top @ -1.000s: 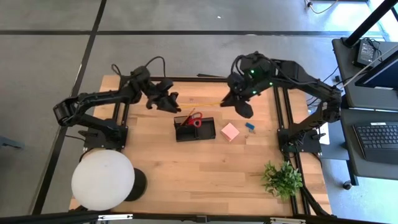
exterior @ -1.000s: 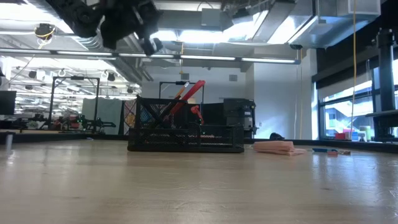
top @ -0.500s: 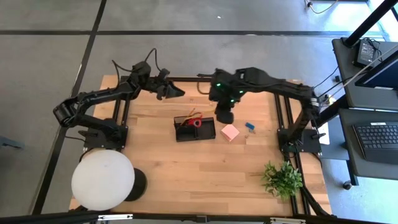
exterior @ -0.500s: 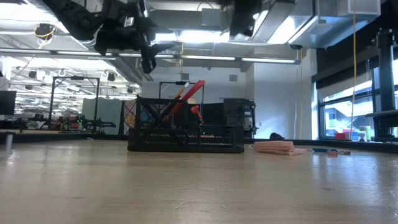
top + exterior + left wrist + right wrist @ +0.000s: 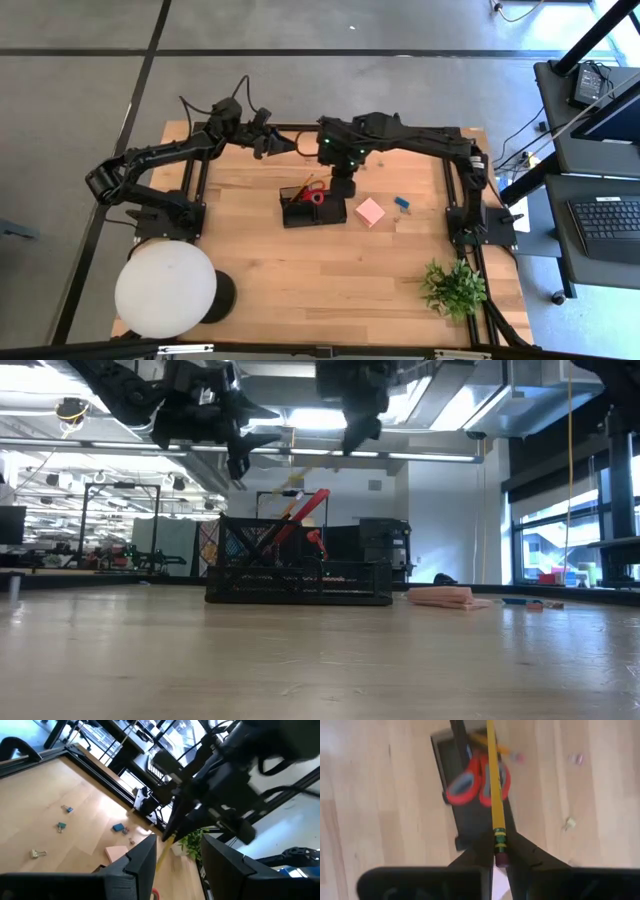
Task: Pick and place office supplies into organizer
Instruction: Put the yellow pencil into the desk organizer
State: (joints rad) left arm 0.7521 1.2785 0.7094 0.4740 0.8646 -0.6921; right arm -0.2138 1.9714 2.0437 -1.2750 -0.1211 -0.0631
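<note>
From the high view, the task looks partly done. The organizer sits near the middle of the tabletop with the red-handled scissors already standing in it. The pink sticky-note block lies just beside the organizer on its right, and a small blue piece lies a little farther right; both are not yet put away. The right gripper hangs over the organizer's right part, while the left gripper waits near the far edge of the tabletop, apart from the organizer.

In the low view, the organizer shows as a black mesh tray with the scissors leaning up out of it. The pink block lies flat to its right. Both grippers hang well above the tray.

In the left wrist view, the left gripper has its fingers spread apart with nothing between them. Beyond it the right arm carries a yellow pencil, and small clips lie scattered on the tabletop.

In the right wrist view, the right gripper is clamped on the pencil at its eraser end. The pencil is yellow, with a metal band and a dark eraser, and it points down over the scissors in the organizer. It appears ready to go in, judging by its place.
</note>
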